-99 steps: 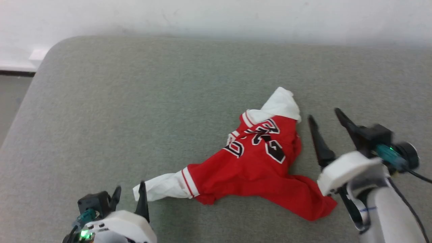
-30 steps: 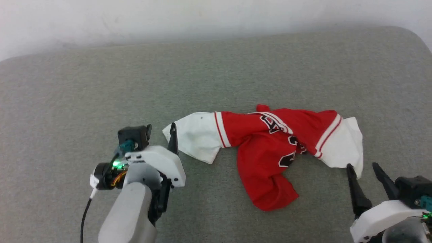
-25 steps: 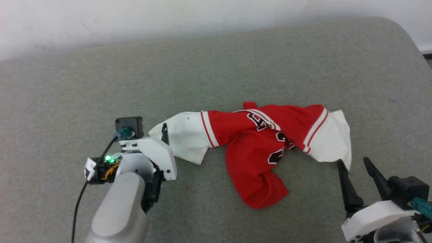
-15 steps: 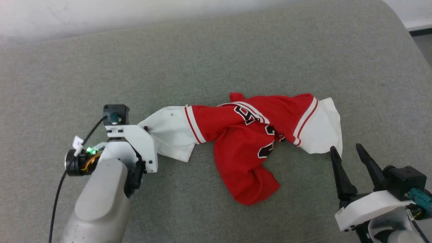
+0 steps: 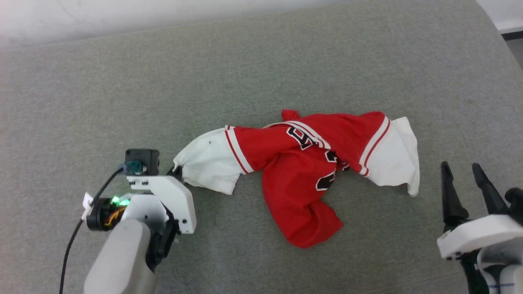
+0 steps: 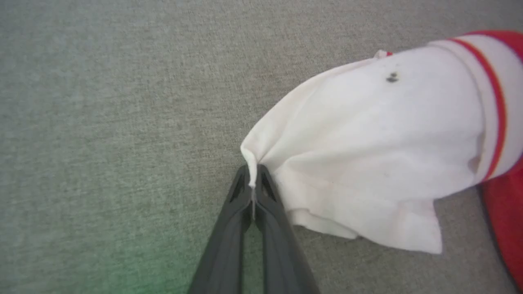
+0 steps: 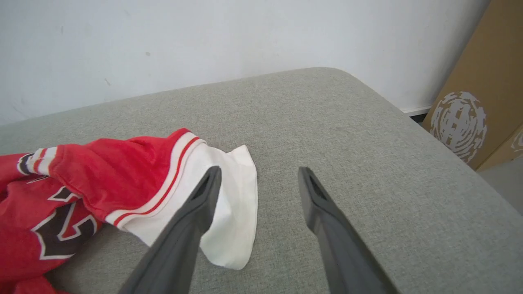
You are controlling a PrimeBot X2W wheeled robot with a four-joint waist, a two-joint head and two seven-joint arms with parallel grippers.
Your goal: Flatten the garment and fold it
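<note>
The garment (image 5: 302, 163) lies crumpled on the grey cushion (image 5: 261, 73), red body bunched in the middle, a white sleeve stretching out to each side. My left gripper (image 5: 176, 169) is shut on the tip of the left sleeve's cuff (image 6: 367, 139); in the left wrist view the gripper (image 6: 253, 179) pinches a thin fold of white cloth between its tips. My right gripper (image 5: 461, 169) stands open just right of the other white sleeve (image 5: 398, 157), not touching it. In the right wrist view the open right gripper (image 7: 259, 171) hovers beside that sleeve (image 7: 229, 216).
A white wall (image 5: 122, 12) runs along the cushion's far edge. The cushion's rounded right corner (image 7: 367, 98) drops off to the floor, where a brown cardboard box (image 7: 482, 94) leans.
My left gripper has closed on the left sleeve's cuff. The right gripper has drifted right, away from the other sleeve. The camera has also shifted.
</note>
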